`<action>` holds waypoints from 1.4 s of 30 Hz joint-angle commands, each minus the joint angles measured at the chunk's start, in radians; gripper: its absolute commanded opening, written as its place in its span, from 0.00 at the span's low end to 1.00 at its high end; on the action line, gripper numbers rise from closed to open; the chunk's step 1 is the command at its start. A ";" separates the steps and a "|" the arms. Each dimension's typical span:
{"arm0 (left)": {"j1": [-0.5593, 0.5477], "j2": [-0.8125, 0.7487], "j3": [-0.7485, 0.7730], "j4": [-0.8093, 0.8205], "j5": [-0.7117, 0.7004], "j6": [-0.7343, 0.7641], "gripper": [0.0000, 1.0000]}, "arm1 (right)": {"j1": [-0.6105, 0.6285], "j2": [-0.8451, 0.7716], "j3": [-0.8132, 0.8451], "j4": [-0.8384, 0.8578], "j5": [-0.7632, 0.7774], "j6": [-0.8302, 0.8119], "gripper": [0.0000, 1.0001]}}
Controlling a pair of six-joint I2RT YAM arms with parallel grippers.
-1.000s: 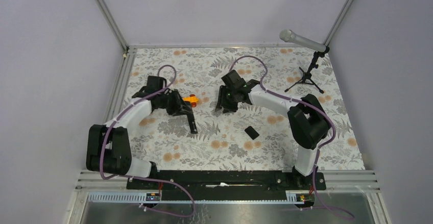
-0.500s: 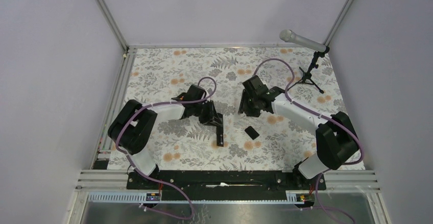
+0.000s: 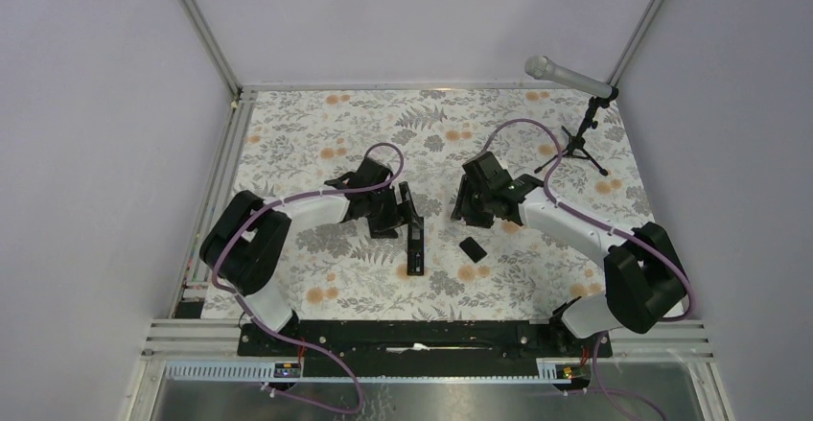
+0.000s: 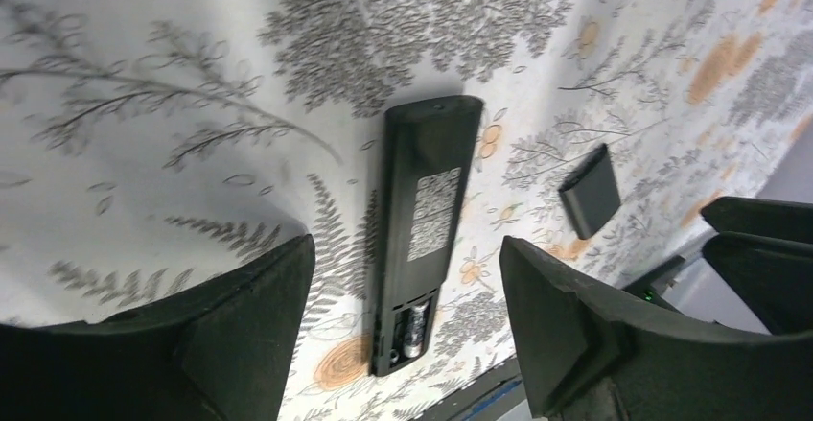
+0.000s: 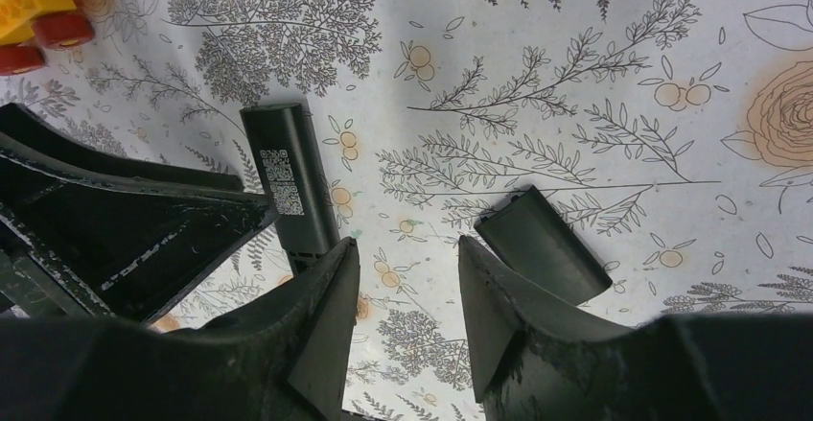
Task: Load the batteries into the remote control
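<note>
The black remote control [image 3: 416, 245] [image 4: 427, 229] lies back up on the flowered cloth, free of both grippers. Its compartment at the near end stands uncovered, and one small silvery-dark battery [image 4: 414, 330] lies inside. My left gripper [image 3: 401, 214] [image 4: 406, 248] hovers just above the remote's far end, jaws wide open and straddling it without touching. My right gripper [image 3: 470, 212] [image 5: 407, 248] hangs open over bare cloth between the remote [image 5: 292, 186] and the small flat black cover [image 5: 542, 244] [image 3: 472, 247], holding nothing.
A yellow and red toy car [image 5: 34, 4] sits beyond the remote, behind the left gripper's fingers [image 5: 125, 220]. A microphone on a small tripod [image 3: 578, 114] stands at the back right. The black base rail [image 3: 422, 335] runs along the near edge.
My left arm carried the remote rightward and nearer, laid it on the cloth and opened its jaws. My right gripper shifted right and nearer, toward the cover.
</note>
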State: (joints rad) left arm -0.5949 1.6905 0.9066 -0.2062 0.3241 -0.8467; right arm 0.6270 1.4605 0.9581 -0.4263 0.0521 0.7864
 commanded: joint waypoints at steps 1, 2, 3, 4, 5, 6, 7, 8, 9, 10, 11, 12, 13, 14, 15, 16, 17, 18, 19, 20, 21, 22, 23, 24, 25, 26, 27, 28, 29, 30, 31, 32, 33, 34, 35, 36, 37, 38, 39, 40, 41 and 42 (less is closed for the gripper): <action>0.001 -0.071 0.042 -0.183 -0.151 0.034 0.80 | -0.001 -0.042 -0.015 0.034 0.015 0.014 0.50; 0.002 -0.091 0.052 -0.214 -0.179 0.048 0.81 | 0.000 -0.046 -0.018 0.036 0.014 0.011 0.50; 0.007 -0.112 0.065 -0.249 -0.218 0.066 0.82 | 0.000 -0.049 -0.020 0.038 0.015 0.009 0.50; 0.016 -0.132 0.080 -0.285 -0.243 0.082 0.82 | 0.000 -0.053 -0.021 0.040 0.015 0.006 0.50; 0.031 -0.154 0.094 -0.315 -0.263 0.102 0.83 | 0.000 -0.056 -0.024 0.040 0.017 0.003 0.50; 0.054 -0.176 0.108 -0.344 -0.281 0.121 0.84 | -0.001 -0.059 -0.027 0.039 0.020 -0.001 0.50; 0.085 -0.206 0.119 -0.370 -0.292 0.141 0.85 | -0.002 -0.062 -0.030 0.038 0.023 -0.005 0.50; 0.120 -0.228 0.130 -0.388 -0.296 0.167 0.87 | -0.002 -0.065 -0.034 0.037 0.026 -0.006 0.50; 0.165 -0.248 0.139 -0.408 -0.308 0.190 0.89 | -0.004 -0.068 -0.040 0.039 0.026 -0.008 0.50; 0.215 -0.268 0.149 -0.426 -0.318 0.217 0.92 | -0.006 -0.071 -0.044 0.040 0.026 -0.010 0.50; 0.272 -0.285 0.153 -0.436 -0.320 0.245 0.95 | -0.007 -0.072 -0.052 0.043 0.025 -0.011 0.50; 0.342 -0.296 0.157 -0.437 -0.307 0.269 0.97 | -0.008 -0.073 -0.058 0.045 0.024 -0.012 0.50; 0.409 -0.299 0.163 -0.436 -0.282 0.287 0.98 | -0.010 -0.072 -0.064 0.047 0.022 -0.014 0.50; 0.479 -0.293 0.173 -0.438 -0.259 0.305 0.99 | -0.010 -0.070 -0.069 0.050 0.019 -0.015 0.50; 0.531 -0.279 0.189 -0.438 -0.247 0.326 0.99 | -0.011 -0.066 -0.073 0.052 0.014 -0.017 0.50; 0.569 -0.258 0.209 -0.442 -0.252 0.353 0.99 | -0.013 -0.063 -0.074 0.052 0.011 -0.019 0.50; 0.590 -0.233 0.235 -0.459 -0.273 0.376 0.99 | -0.014 -0.061 -0.075 0.055 0.009 -0.021 0.50; 0.619 -0.205 0.262 -0.475 -0.304 0.394 0.99 | -0.015 -0.062 -0.076 0.056 0.008 -0.025 0.50; 0.643 -0.179 0.288 -0.487 -0.318 0.405 0.99 | -0.016 -0.060 -0.075 0.058 0.010 -0.029 0.50; 0.674 -0.152 0.310 -0.498 -0.355 0.408 0.99 | -0.017 -0.062 -0.074 0.057 0.014 -0.034 0.50; 0.694 -0.133 0.329 -0.504 -0.379 0.408 0.99 | -0.018 -0.062 -0.074 0.057 0.017 -0.037 0.50; 0.716 -0.117 0.345 -0.504 -0.400 0.410 0.99 | -0.021 -0.064 -0.074 0.057 0.019 -0.041 0.50; 0.737 -0.103 0.359 -0.505 -0.431 0.413 0.98 | -0.024 -0.064 -0.077 0.058 0.019 -0.042 0.50; 0.756 -0.089 0.380 -0.507 -0.466 0.420 0.95 | -0.027 -0.064 -0.079 0.058 0.020 -0.043 0.50; 0.778 -0.070 0.394 -0.507 -0.492 0.434 0.91 | -0.031 -0.063 -0.079 0.057 0.019 -0.044 0.50; 0.801 -0.049 0.410 -0.512 -0.518 0.445 0.88 | -0.036 -0.060 -0.079 0.058 0.019 -0.047 0.50; 0.827 -0.022 0.424 -0.520 -0.533 0.452 0.83 | -0.041 -0.056 -0.078 0.058 0.018 -0.050 0.50; 0.849 0.000 0.433 -0.523 -0.528 0.463 0.78 | -0.044 -0.051 -0.078 0.058 0.018 -0.052 0.50; 0.868 0.014 0.435 -0.514 -0.526 0.473 0.73 | -0.050 -0.045 -0.079 0.058 0.014 -0.053 0.50; 0.882 0.026 0.430 -0.500 -0.532 0.484 0.71 | -0.057 -0.038 -0.077 0.058 0.011 -0.055 0.50; 0.893 0.040 0.428 -0.490 -0.530 0.494 0.70 | -0.064 -0.030 -0.077 0.058 0.010 -0.056 0.50; 0.906 0.054 0.434 -0.488 -0.525 0.501 0.69 | -0.073 -0.022 -0.076 0.059 0.008 -0.057 0.50; 0.916 0.072 0.440 -0.487 -0.514 0.507 0.68 | -0.081 -0.014 -0.073 0.058 0.006 -0.059 0.50; 0.926 0.089 0.450 -0.494 -0.507 0.511 0.67 | -0.089 -0.006 -0.071 0.059 0.005 -0.061 0.50; 0.935 0.106 0.458 -0.504 -0.500 0.512 0.66 | -0.095 0.005 -0.069 0.058 0.002 -0.061 0.50; 0.945 0.116 0.462 -0.507 -0.492 0.514 0.65 | -0.104 0.015 -0.066 0.059 -0.004 -0.062 0.50; 0.953 0.124 0.462 -0.507 -0.487 0.515 0.64 | -0.110 0.024 -0.064 0.058 -0.010 -0.063 0.50; 0.962 0.132 0.461 -0.507 -0.480 0.519 0.63 | -0.116 0.034 -0.061 0.061 -0.017 -0.063 0.49; 0.968 0.140 0.460 -0.505 -0.472 0.523 0.63 | -0.121 0.042 -0.061 0.064 -0.025 -0.062 0.49; 0.976 0.150 0.462 -0.505 -0.462 0.525 0.62 | -0.126 0.051 -0.060 0.068 -0.034 -0.061 0.49; 0.981 0.163 0.466 -0.507 -0.449 0.526 0.60 | -0.129 0.058 -0.060 0.071 -0.044 -0.060 0.49; 0.986 0.175 0.470 -0.512 -0.439 0.525 0.58 | -0.131 0.063 -0.060 0.073 -0.050 -0.058 0.49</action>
State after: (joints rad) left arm 0.3676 1.8393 1.3224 -0.7147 -0.1501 -0.3477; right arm 0.5110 1.5002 0.8822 -0.3740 0.0334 0.7376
